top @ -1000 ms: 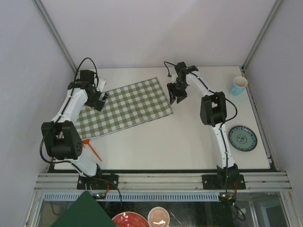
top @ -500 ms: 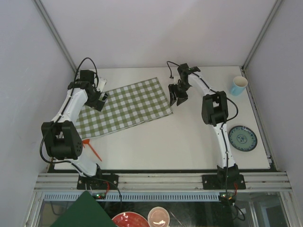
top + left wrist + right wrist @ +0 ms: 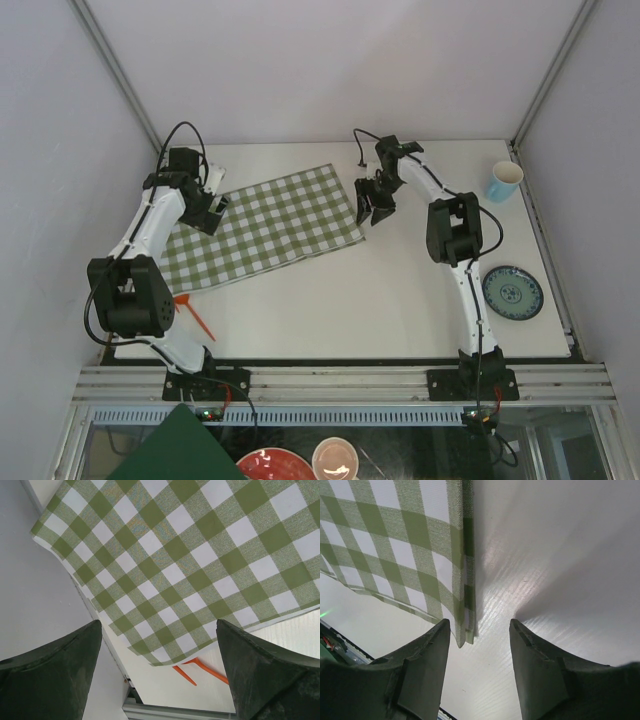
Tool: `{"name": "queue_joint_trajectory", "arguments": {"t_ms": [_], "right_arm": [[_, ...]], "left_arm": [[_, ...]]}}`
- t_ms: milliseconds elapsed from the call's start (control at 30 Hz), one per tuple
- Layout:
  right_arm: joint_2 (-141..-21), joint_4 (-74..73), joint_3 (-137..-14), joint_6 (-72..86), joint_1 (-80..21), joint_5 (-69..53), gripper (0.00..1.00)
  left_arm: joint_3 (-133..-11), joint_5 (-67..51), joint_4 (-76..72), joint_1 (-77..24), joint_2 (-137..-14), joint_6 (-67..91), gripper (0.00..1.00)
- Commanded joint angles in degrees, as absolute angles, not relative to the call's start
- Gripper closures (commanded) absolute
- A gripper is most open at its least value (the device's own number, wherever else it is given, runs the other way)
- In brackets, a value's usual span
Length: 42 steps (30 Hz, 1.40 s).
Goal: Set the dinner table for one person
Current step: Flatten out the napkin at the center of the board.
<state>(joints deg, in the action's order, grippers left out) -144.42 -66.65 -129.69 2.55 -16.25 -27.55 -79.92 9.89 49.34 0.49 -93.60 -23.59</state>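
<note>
**Work surface.** The dinner table point(image 3: 400, 300) fills the cell in front of both arm bases. Judged rigid, heavy and fixed, it serves as a support only and should not be gripped. Its top looks smooth and slightly glossy, so items will probably slide on it.

**Items on it, overhead view from table centre.**
- Checked cloth point(image 3: 270, 225): 10 to 11 o'clock, lying flat and skewed.
- Cup point(image 3: 505, 181): 2 o'clock, upright.
- Plate point(image 3: 512, 292): 4 o'clock.
- Orange utensil point(image 3: 195, 315): 8 o'clock, just off the cloth.

**Grippers.**
- Left gripper point(image 3: 157, 630): jaws fully apart, holding nothing, over the cloth's 9 o'clock end.
- Right gripper point(image 3: 479, 625): jaws partly apart, not clamped. They straddle the cloth's 3 o'clock edge.

**Handling.** The cloth appears thin and limp. Pinch it at an edge or corner, since a mid-panel grip would likely bunch it.
</note>
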Motion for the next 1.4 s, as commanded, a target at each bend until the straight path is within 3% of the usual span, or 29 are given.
{"name": "queue_joint_trajectory", "arguments": {"t_ms": [0, 600, 700, 900, 1367], "right_arm": [[-142.9, -65.2, -130.3, 3.7, -16.8, -29.8, 0.49], [-144.7, -64.2, -128.8, 3.9, -20.7, -37.2, 0.53], [-145.6, -64.4, -129.0, 3.5, -21.5, -37.3, 0.6], [-146.5, -65.4, -129.8, 2.8, -22.7, -35.6, 0.98], [-140.4, -64.8, -127.7, 1.4, -21.7, -27.7, 1.0]], "left_arm": [[-78.7, 10.0, 48.2, 0.1, -91.3, -24.1, 0.0], [-79.0, 10.0, 48.2, 0.2, -90.9, -24.2, 0.0], [-78.8, 10.1, 48.2, 0.2, -90.8, -24.2, 0.0], [-78.8, 10.0, 48.1, 0.1, -90.6, -24.3, 0.0], [-78.1, 9.9, 47.7, 0.2, -89.9, -24.3, 0.0]]}}
